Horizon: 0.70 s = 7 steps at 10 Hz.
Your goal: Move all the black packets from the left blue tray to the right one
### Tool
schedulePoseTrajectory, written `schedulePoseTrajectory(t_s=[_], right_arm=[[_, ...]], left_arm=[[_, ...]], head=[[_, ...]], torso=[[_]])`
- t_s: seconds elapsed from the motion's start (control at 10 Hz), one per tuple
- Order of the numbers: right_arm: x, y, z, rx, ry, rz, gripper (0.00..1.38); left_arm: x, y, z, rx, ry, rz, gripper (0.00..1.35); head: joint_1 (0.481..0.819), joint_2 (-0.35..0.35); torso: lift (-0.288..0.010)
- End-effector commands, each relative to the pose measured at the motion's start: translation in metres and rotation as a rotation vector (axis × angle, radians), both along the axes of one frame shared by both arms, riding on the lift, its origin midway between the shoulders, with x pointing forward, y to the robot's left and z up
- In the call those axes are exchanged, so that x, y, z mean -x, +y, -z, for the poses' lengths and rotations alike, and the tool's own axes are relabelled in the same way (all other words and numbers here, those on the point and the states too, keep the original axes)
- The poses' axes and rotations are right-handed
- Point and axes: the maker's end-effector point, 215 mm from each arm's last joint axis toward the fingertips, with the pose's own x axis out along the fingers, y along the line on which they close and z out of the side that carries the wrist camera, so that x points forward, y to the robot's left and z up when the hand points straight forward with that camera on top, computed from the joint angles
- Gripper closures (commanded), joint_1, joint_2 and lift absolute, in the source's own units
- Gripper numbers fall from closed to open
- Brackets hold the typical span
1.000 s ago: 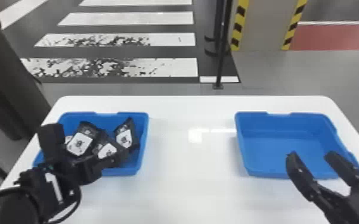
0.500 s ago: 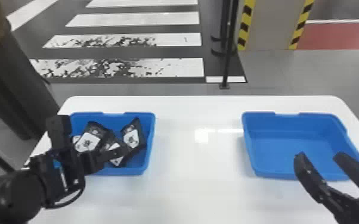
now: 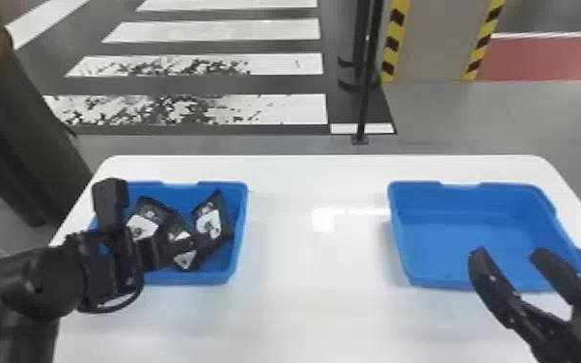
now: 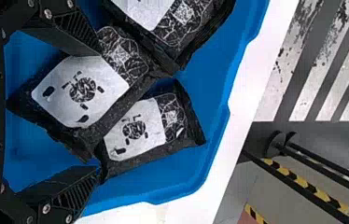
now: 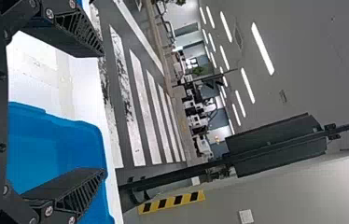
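In the head view my left gripper is over the left blue tray, close to several black packets lying partly on one another. In the left wrist view, that gripper stands open, its fingers wide apart around a packet with a white label; a second packet overlaps beneath it, and another lies beyond. My right gripper is open above the near part of the right blue tray, nothing between its fingers; it appears also in the right wrist view.
Both trays stand on a white table, with a wide stretch of tabletop between them. Behind the table a dark post rises from the floor. A person stands past the table's left edge.
The head view has shifted a little, so trays and table sit farther right in it. My left gripper has moved slightly relative to the left tray; the right arm keeps nearly the same pose.
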Motion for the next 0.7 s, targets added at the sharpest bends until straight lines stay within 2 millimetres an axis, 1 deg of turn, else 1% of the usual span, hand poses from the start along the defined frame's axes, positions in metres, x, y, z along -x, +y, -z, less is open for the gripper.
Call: schedulePoseTrajectory(t_s=[0.0,0.1,0.2,0.3,0.4,0.5,0.6], right_arm=[[0.0,0.0,0.0,-0.006,-0.002,-0.002,0.15],[0.0,0.001,0.0,-0.01,0.0,-0.001,0.15],[-0.001,0.0,0.0,-0.01,-0.003,-0.002,0.15],[-0.001,0.001,0.0,-0.009,-0.003,-0.003,0.15],[-0.001,0.001,0.0,-0.011,-0.001,-0.005,0.15],[-0.001,0.001,0.001,-0.013,0.001,-0.005,0.15],[-0.001,0.001,-0.001,-0.013,-0.004,-0.004,0.15]], left_arm=[[0.001,0.008,0.013,-0.011,0.052,-0.013,0.27],[0.004,0.012,0.025,-0.008,0.096,-0.023,0.51],[0.007,0.019,0.032,-0.017,0.127,-0.032,0.73],[0.007,0.017,0.032,-0.014,0.117,-0.021,0.86],[0.008,0.012,0.034,-0.002,0.098,-0.009,1.06],[0.008,0.003,0.029,0.039,0.078,0.007,1.15],[0.014,-0.002,0.023,0.041,0.069,0.033,1.15]], head=[[0.695,0.063],[0.695,0.072],[0.695,0.079],[0.695,0.086],[0.695,0.088],[0.695,0.086],[0.695,0.079]], torso=[[-0.14],[-0.14],[-0.14],[-0.14],[-0.14],[-0.14],[-0.14]])
